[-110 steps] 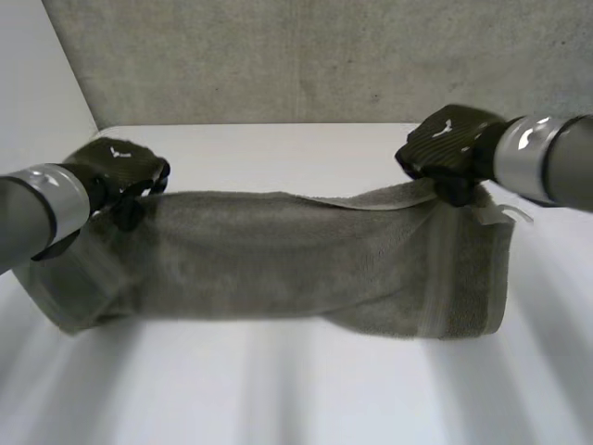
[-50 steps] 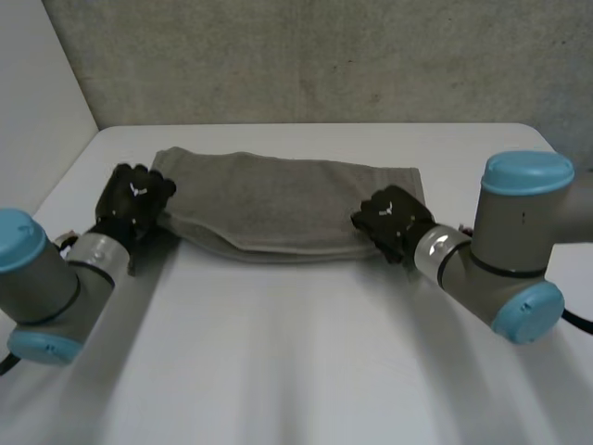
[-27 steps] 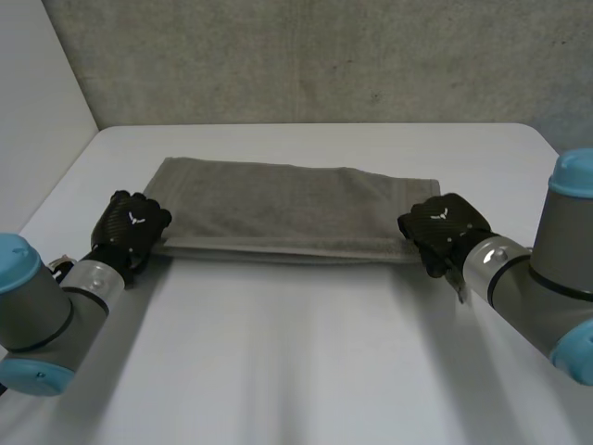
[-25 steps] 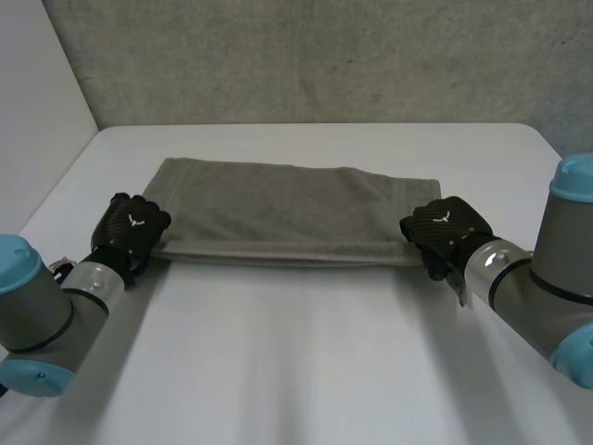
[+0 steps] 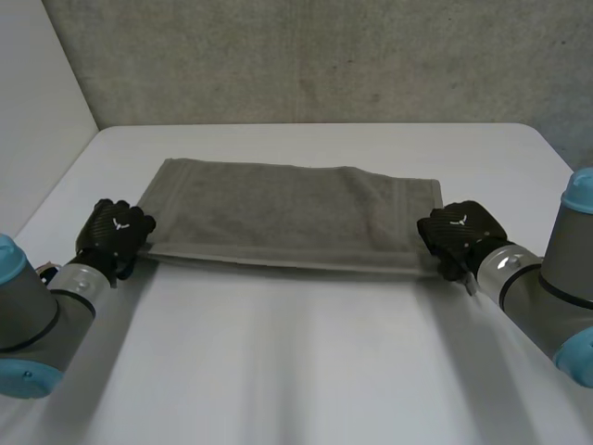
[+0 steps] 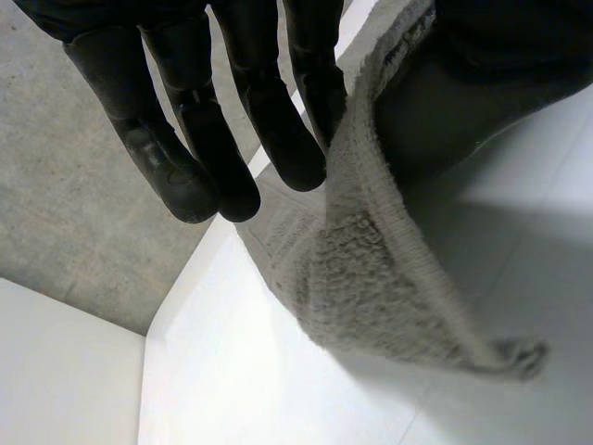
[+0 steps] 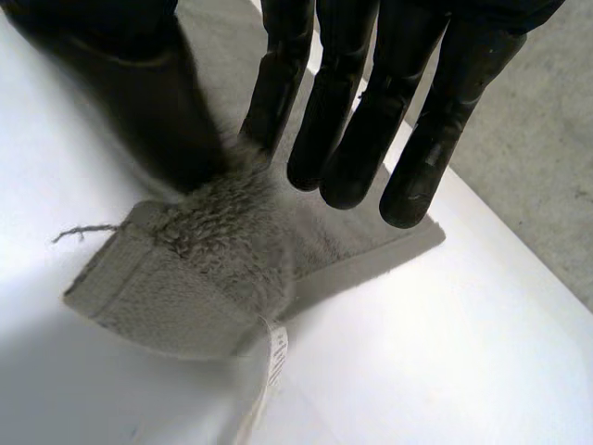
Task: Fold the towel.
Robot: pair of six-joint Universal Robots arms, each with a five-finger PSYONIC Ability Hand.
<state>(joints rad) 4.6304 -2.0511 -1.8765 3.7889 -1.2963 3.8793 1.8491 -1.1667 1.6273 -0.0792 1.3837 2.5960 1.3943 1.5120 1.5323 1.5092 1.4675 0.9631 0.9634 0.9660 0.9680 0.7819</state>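
Dropped the towel [image 5: 287,213] flat on counter [image 5: 296,371] | we pinch near corners, left hand [image 5: 113,236], right hand [image 5: 456,236], to hold it taut

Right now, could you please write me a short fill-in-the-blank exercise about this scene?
The towel lies spread out on the white ____.
The left hand pinches the towel's near ____ corner.
The right hand pinches its corner between thumb and ____.
Missing: table; left; fingers.

Robotics lab bench, bare white table [image 5: 306,371], rough concrete wall [image 5: 306,56] behind, plain white panel [image 5: 37,83] alongside
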